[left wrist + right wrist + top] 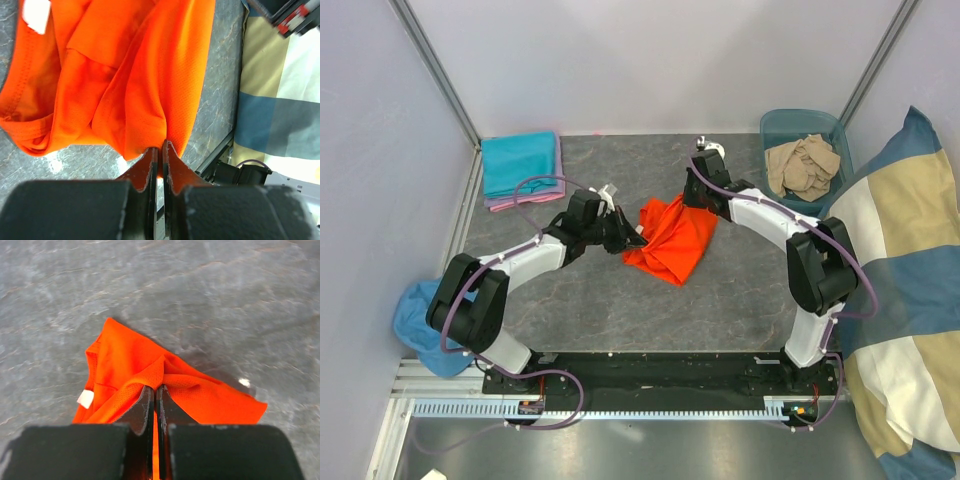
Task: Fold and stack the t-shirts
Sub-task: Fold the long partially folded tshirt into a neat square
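Grey table (620,310) fills the cell, and along its right side slumps the cushion (910,260), blue and beige blocks, its lower end hanging past the near edge. Both arms are in play: left arm (520,265) reaches in from the left, right arm (770,220) bends in from the right, and they meet at mid-table.

Between them sits the orange tee (672,240), bunched and crumpled on the table just right of centre, one corner trailing toward the near side. Back-left corner, there's a folded teal tee (520,165) lying flat on top of a pink tee (525,203), whose edge peeks out along the near side. Back-right corner, a teal bin (800,115) holds the beige tees (802,165), loosely heaped. Off the table's left edge, beside the left arm's base, a blue cloth (415,320) lies in a lump.

Now the grips. Left gripper (161,145) is pinched tight on a fold of the orange tee at its left edge, cloth fanning away from the tips. Right gripper (154,389) is clamped on the orange tee too, at the far right side, a ridge of fabric pulled up into the closed fingers.

Smallest of all, the white label (36,15) shows inside the neck opening, facing up
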`<state>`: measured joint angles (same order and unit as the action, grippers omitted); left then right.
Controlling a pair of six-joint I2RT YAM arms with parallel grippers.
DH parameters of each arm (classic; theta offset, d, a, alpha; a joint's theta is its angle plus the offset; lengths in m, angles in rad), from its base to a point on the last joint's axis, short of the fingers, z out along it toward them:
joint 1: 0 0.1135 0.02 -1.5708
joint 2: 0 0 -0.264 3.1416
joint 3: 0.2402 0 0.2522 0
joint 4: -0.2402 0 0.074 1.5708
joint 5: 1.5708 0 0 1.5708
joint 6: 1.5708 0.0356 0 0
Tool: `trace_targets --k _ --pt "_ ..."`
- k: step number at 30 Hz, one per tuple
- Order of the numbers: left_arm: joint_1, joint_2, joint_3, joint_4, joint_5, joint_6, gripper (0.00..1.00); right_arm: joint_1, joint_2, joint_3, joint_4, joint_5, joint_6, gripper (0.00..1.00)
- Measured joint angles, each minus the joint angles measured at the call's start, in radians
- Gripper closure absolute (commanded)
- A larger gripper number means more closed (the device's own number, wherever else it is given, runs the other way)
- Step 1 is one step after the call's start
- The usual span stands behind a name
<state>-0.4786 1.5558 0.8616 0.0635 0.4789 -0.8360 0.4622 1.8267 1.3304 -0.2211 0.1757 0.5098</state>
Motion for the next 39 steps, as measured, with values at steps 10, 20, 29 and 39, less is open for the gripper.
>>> trace_targets --k 10,20,29,39 --pt "0.003 -0.002 -0.05 0.023 0.0 -0.016 0.98 0.0 0.08 0.092 -0.015 -0.152 -0.065 0.94" --pt "0.003 -0.003 -0.086 0.048 0.011 -0.037 0.98 0.0 0.082 0.151 -0.074 -0.252 -0.158 0.91" --pt "0.002 0.005 -0.087 0.065 0.039 -0.047 0.98 -0.003 0.018 0.215 -0.223 -0.277 -0.248 0.91" --pt "0.002 0.021 -0.087 0.068 0.055 -0.054 0.98 -0.008 -0.011 0.256 -0.376 -0.339 -0.333 0.9"
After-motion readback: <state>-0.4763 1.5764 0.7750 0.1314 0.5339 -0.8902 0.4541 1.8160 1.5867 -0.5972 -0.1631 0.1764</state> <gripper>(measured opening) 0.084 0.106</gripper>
